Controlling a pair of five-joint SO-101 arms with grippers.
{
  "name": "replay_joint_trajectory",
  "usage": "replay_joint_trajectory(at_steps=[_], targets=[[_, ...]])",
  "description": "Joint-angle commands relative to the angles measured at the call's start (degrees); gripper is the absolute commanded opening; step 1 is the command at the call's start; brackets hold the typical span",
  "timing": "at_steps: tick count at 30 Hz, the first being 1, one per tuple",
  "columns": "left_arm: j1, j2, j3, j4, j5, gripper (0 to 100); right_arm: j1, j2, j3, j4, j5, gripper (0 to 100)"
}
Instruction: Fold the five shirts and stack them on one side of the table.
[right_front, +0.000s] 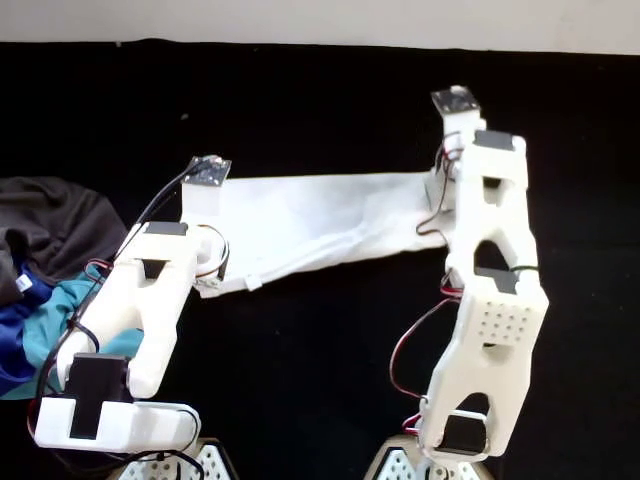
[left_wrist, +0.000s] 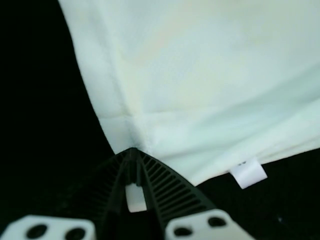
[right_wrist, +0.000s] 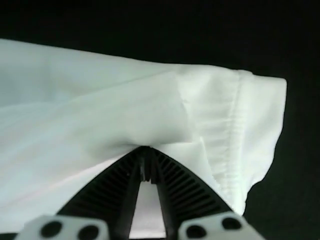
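A white shirt (right_front: 320, 225) is stretched out in a long band across the black table between my two arms. My left gripper (right_front: 202, 265) is shut on the shirt's left end; in the left wrist view its black fingers (left_wrist: 132, 157) pinch the hem of the white shirt (left_wrist: 210, 75), with a small white tag (left_wrist: 247, 174) close by. My right gripper (right_front: 445, 185) is shut on the shirt's right end; in the right wrist view its fingers (right_wrist: 145, 155) clamp the folded white cloth (right_wrist: 100, 120) beside a stitched hem (right_wrist: 235, 145).
A heap of other shirts lies at the table's left edge: a dark grey one (right_front: 50, 215), a teal one (right_front: 65, 310) and a blue one (right_front: 20, 335). The black table (right_front: 330, 350) stretches in front of the white shirt and behind it.
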Motion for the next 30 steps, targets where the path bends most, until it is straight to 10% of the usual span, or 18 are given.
replay_joint_trajectory(at_steps=[1, 15, 30], targets=[[0.04, 0.22, 0.04, -1.23, 0.35, 1, 1.01, -4.53, 0.57, 0.75, -0.44, 0.6], [0.04, 0.22, 0.04, -1.23, 0.35, 1, -9.45, -15.69, -8.04, 24.31, -0.97, 0.6], [0.04, 0.22, 0.04, -1.23, 0.35, 1, -23.69, -15.69, 11.38, 6.37, -8.7, 0.6]])
